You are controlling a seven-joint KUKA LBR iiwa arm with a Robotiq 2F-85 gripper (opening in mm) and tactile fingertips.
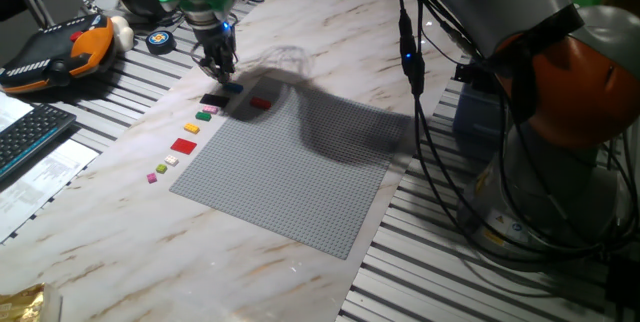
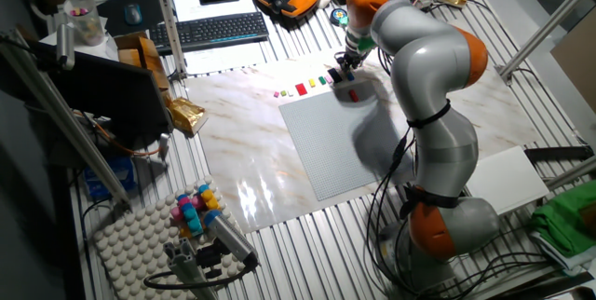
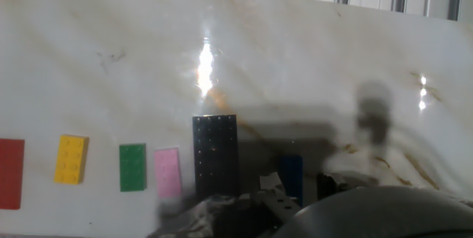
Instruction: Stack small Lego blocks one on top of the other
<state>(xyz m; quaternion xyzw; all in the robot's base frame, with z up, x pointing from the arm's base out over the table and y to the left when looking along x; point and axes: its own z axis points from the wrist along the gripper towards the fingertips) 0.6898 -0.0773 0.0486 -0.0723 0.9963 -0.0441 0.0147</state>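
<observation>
i see the gripper (image 1: pixel 219 65) just above the flat blue brick (image 1: pixel 233 89). the glossy red brick (image 1: pixel 260 103) lies beside it; i cannot tell how the jaws stand.

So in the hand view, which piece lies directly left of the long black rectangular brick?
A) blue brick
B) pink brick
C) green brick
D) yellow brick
B: the small pink plastic brick lies right beside the long black rectangular brick, with the small green plastic brick further left.
</observation>
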